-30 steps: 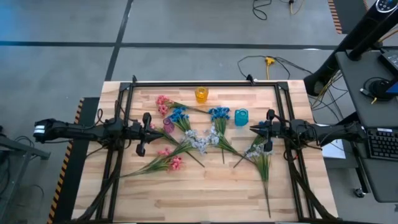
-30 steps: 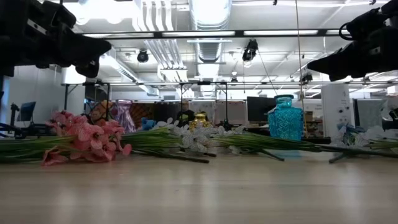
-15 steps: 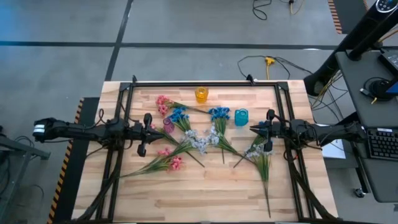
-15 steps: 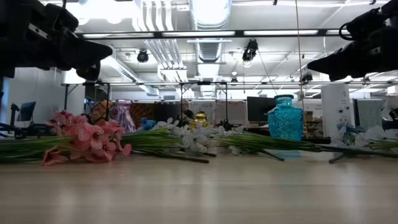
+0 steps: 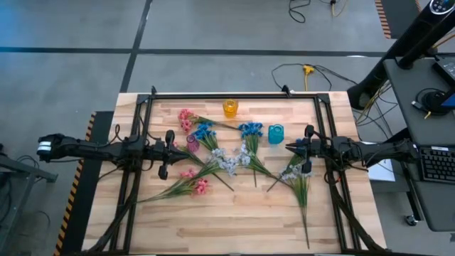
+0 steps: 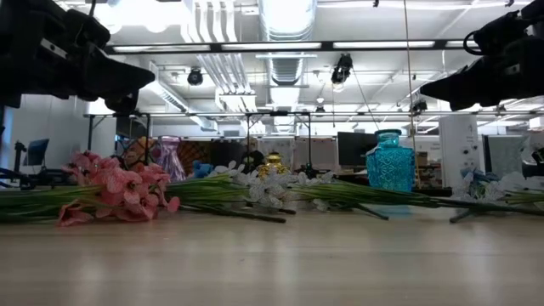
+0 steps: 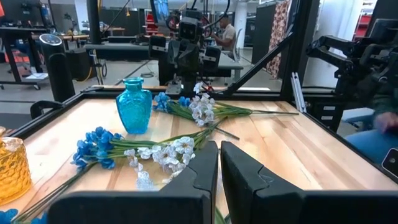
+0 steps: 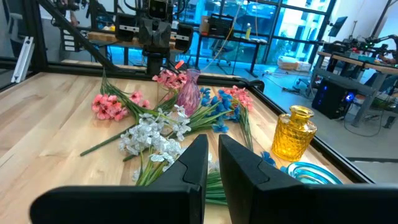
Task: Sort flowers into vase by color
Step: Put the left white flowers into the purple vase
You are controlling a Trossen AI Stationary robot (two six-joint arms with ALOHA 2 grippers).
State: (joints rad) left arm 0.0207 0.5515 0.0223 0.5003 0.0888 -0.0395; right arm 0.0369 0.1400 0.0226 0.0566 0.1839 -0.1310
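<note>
Flowers lie loose across the middle of the wooden table [image 5: 234, 220]: pink flowers [image 5: 196, 185] [image 6: 119, 191], blue flowers [image 5: 250, 129] [image 7: 96, 146] and white flowers [image 5: 227, 161] [image 8: 149, 137]. A pink vase [image 5: 193, 143] [image 8: 188, 93], a yellow vase [image 5: 229, 108] [image 8: 294, 134] and a teal vase [image 5: 276, 134] [image 7: 134, 114] stand upright among them. My left gripper [image 5: 174, 146] [image 7: 219, 163] hovers shut and empty beside the pink vase. My right gripper [image 5: 288, 148] [image 8: 212, 158] hovers shut and empty near the teal vase, above a white sprig [image 5: 291, 171].
A black metal frame [image 5: 234, 94] runs along the table's back and sides. A further pink sprig [image 5: 186, 119] and blue sprig [image 5: 205, 132] lie toward the back left. Desks and monitors fill the room behind, and a keyboard [image 5: 434, 163] sits off the table's right.
The left gripper has dipped slightly. The right arm and the flowers have not moved.
</note>
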